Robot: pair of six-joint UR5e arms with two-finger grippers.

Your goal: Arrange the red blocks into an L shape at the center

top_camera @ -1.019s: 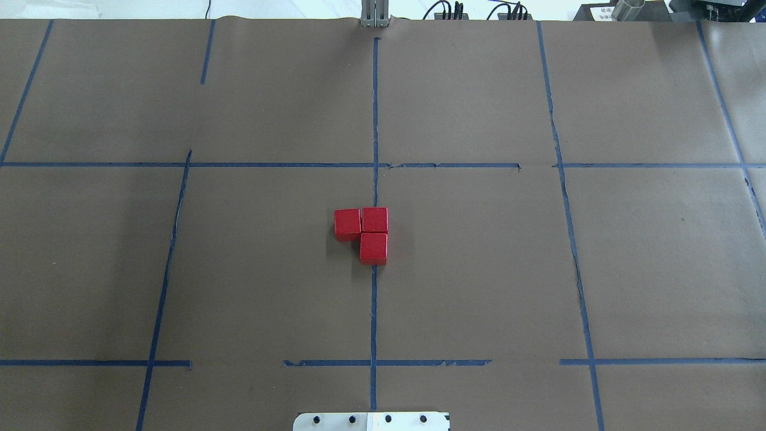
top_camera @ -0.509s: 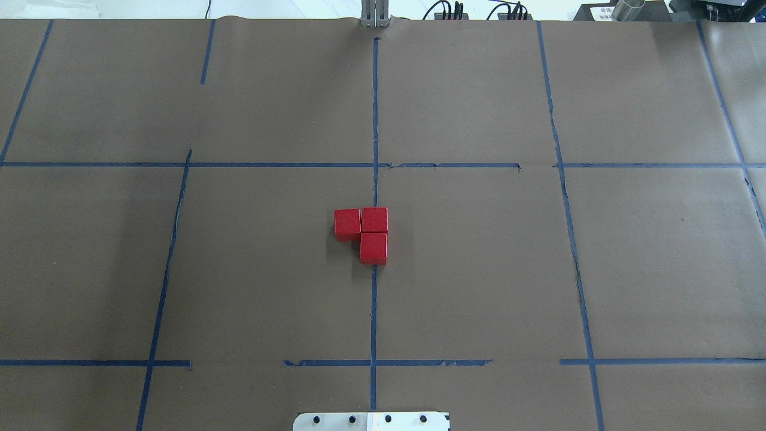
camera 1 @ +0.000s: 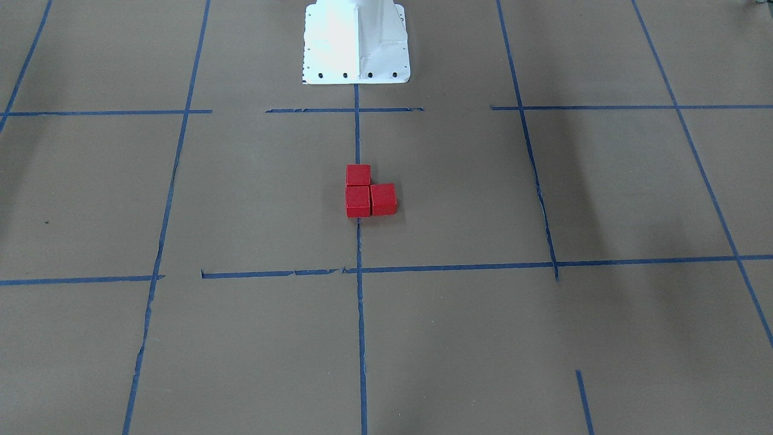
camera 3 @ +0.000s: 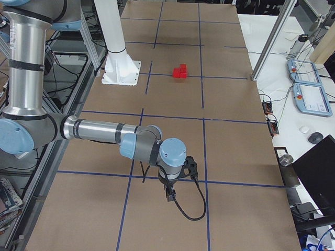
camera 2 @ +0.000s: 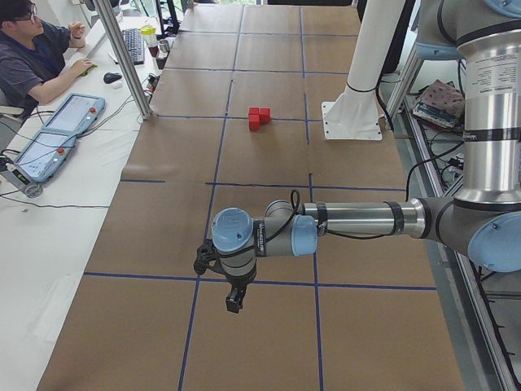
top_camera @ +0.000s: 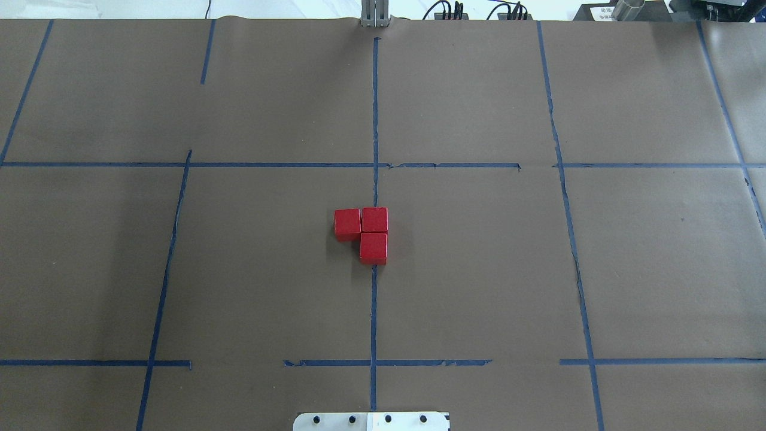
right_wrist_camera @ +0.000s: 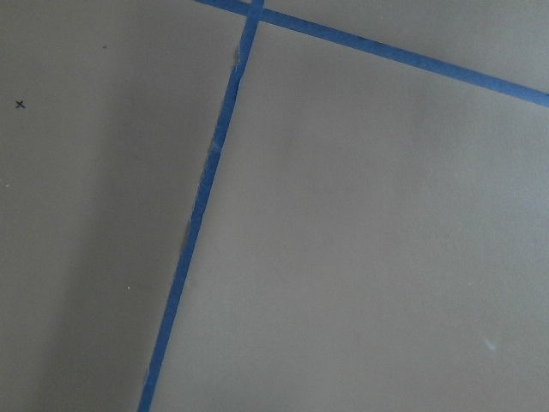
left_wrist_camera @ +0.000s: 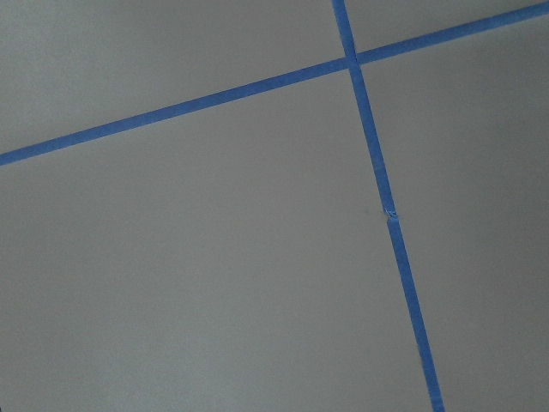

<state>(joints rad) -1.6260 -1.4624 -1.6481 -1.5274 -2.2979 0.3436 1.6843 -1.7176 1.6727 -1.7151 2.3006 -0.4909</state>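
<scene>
Across the brown paper table (top_camera: pixel 658 269), the center (top_camera: pixel 467 263) lies between the two grippers, well apart from each. Just inside its edge stands the white robot base (camera 1: pixel 356 42). Over opposite table ends the left gripper (camera 2: pixel 234 303) and right gripper (camera 3: pixel 170 196) hang pointing down; wide or narrow, I cannot tell. Far from both, three red blocks (top_camera: pixel 374 219) sit touching in an L on the center's tape line (top_camera: pixel 374 311).

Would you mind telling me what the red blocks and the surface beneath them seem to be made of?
The red blocks look like painted wood or plastic: matte even faces, crisp edges. The surface looks like brown paper: dull, slightly rippled along its far edge.
</scene>
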